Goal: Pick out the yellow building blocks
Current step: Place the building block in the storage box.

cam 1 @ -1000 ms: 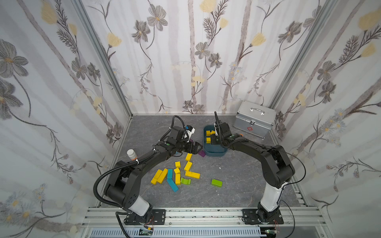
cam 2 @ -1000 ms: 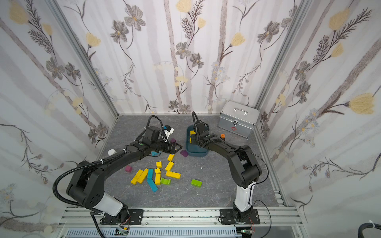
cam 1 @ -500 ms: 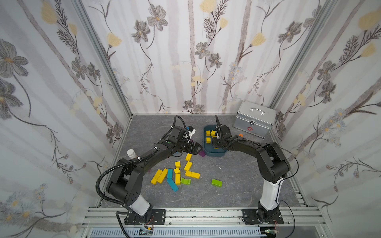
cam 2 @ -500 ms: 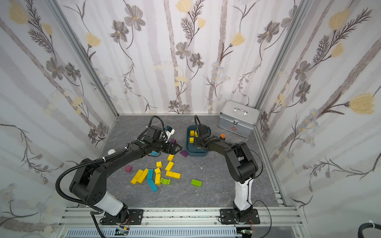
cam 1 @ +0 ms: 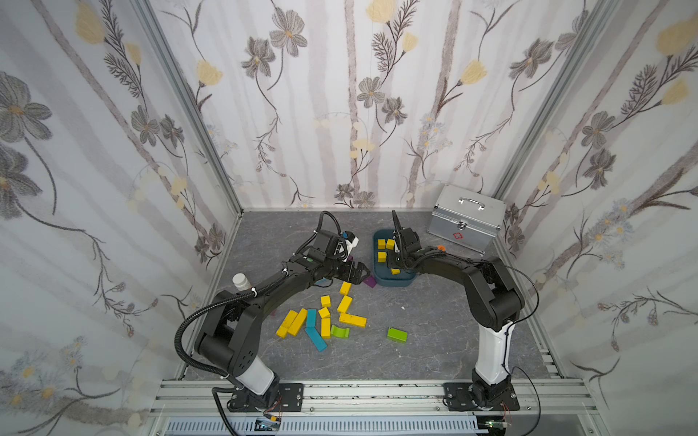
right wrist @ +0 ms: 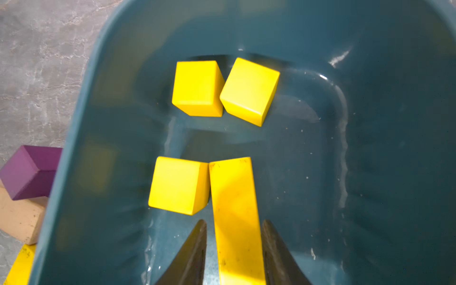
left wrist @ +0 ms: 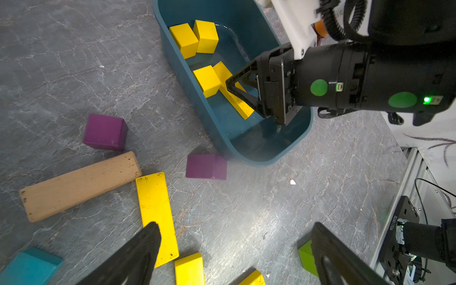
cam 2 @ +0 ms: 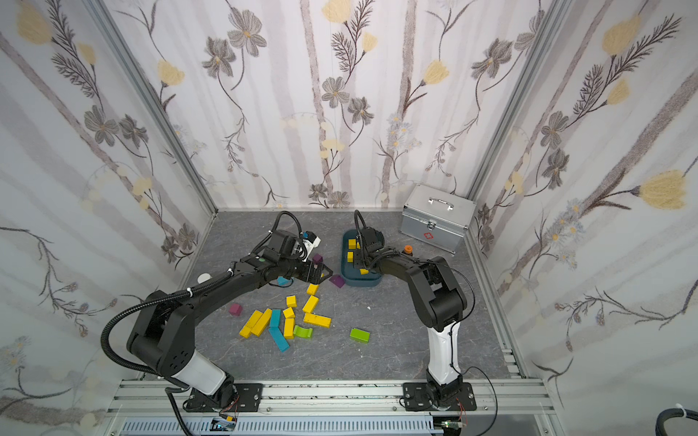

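Now the right end effector (right wrist: 234, 223) sits in the teal bin (right wrist: 370, 148), jaws slightly apart astride a yellow bar (right wrist: 233, 192) beside 3 yellow cubes (right wrist: 197, 88). The left end effector (left wrist: 235, 225) hangs wide apart over yellow blocks (cam 1: 352, 320) on the table (cam 1: 434, 302).

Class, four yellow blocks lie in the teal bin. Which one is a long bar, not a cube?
The yellow bar between the fingers of the right gripper: long and flat, whereas the three cubes are short.

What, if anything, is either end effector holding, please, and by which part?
Nothing, seemingly. The right end effector straddles the end of a yellow bar in the bin, with a gap showing; the left end effector is open and empty.
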